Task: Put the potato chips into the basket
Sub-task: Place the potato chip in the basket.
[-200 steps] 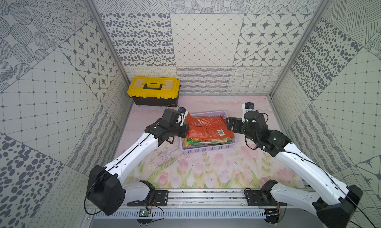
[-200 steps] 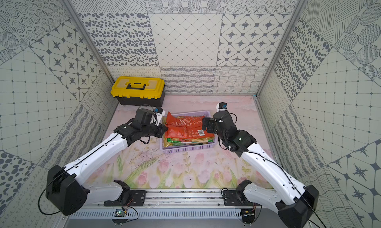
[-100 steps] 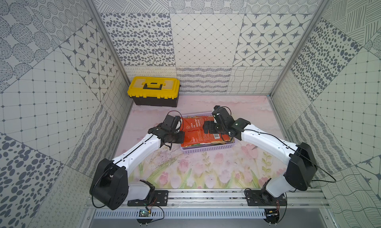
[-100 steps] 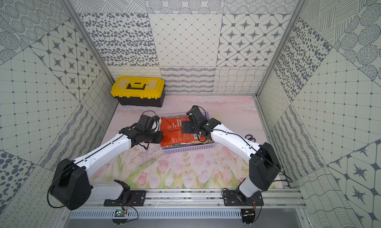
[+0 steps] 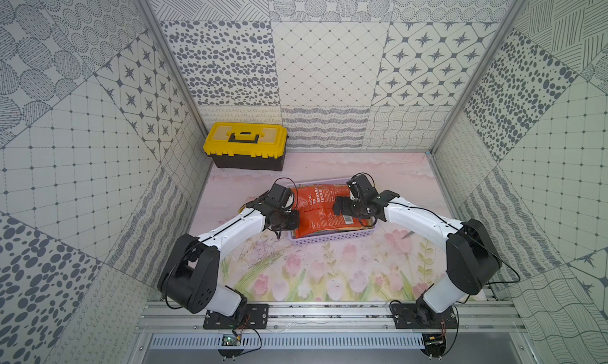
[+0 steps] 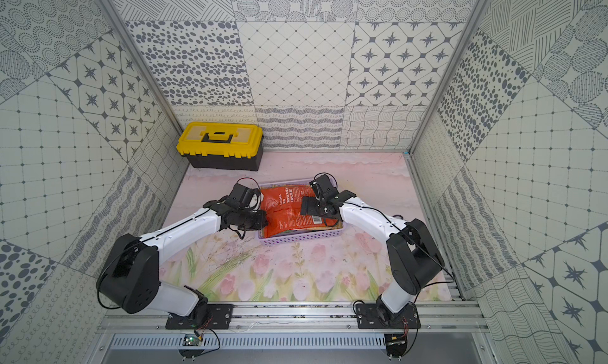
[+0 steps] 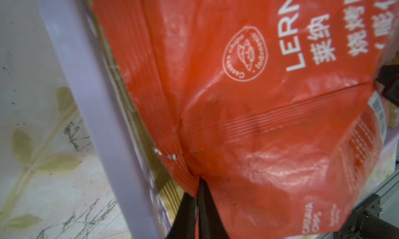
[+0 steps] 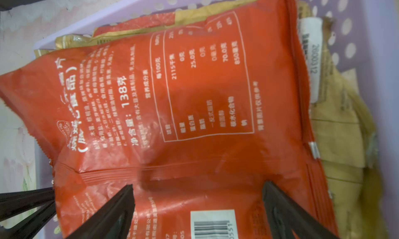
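The orange-red bag [image 5: 324, 211] lies atop tan bags [image 8: 336, 129] in the basket [image 5: 332, 241], one crimped end just inside the basket's left edge, pinched there by the left gripper [image 7: 197, 205]. The right gripper [image 8: 200, 205] hangs spread wide above it. Probably only letting go remains; no green bag shows.

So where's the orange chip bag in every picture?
Top view: orange bag in the middle, topmost in the purple basket.
Top view: middle again, in the basket.
Left wrist: fills most of it.
Right wrist: fills the middle.
Shared landmark: the basket's purple rim.
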Controlling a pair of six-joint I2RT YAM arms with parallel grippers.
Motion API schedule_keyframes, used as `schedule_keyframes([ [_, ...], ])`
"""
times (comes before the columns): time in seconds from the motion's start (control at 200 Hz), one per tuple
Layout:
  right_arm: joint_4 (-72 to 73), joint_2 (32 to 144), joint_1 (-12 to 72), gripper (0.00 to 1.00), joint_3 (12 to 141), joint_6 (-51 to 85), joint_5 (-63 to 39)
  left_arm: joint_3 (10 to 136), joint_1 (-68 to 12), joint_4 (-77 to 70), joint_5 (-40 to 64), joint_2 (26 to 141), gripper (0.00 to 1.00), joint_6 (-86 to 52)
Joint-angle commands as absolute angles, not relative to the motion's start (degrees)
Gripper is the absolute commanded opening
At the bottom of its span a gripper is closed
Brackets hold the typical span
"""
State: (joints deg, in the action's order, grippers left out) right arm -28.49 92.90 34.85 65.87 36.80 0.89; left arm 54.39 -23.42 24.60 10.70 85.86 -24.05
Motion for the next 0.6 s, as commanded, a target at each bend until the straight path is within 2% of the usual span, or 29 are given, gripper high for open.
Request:
schedule_keyframes([
  [0.0,-30.41,93.15,34.34,0.97,65.52,37.5,-0.92,55.87,-23.47,25.07,10.77,86.62,0.24,-24.63],
  [0.125,-30.84,91.9,35.15,0.97,68.9,37.35,-1.17,56.85,-23.47,27.87,5.82,83.2,0.49,-24.34],
  [0.255,-33.04,88.88,34.99,0.97,72.88,36.7,1.15,57.75,-23.41,28.88,-1.22,76.84,0.66,-24.52],
  [0.44,-36.16,82.2,30.12,0.97,76.1,35.4,4.61,58.68,-23.32,26.34,-10.51,67.62,0.73,-22.77],
  [0.505,-36.1,79.28,25.89,0.97,74.85,35.13,6.56,57.46,-23.29,23.33,-15.01,65.25,0.81,-21.87],
  [0.595,-35.86,76.14,18.1,0.97,71.18,34.49,10.26,54.1,-22.11,19.18,-22.31,63.75,0.83,-20.42],
])
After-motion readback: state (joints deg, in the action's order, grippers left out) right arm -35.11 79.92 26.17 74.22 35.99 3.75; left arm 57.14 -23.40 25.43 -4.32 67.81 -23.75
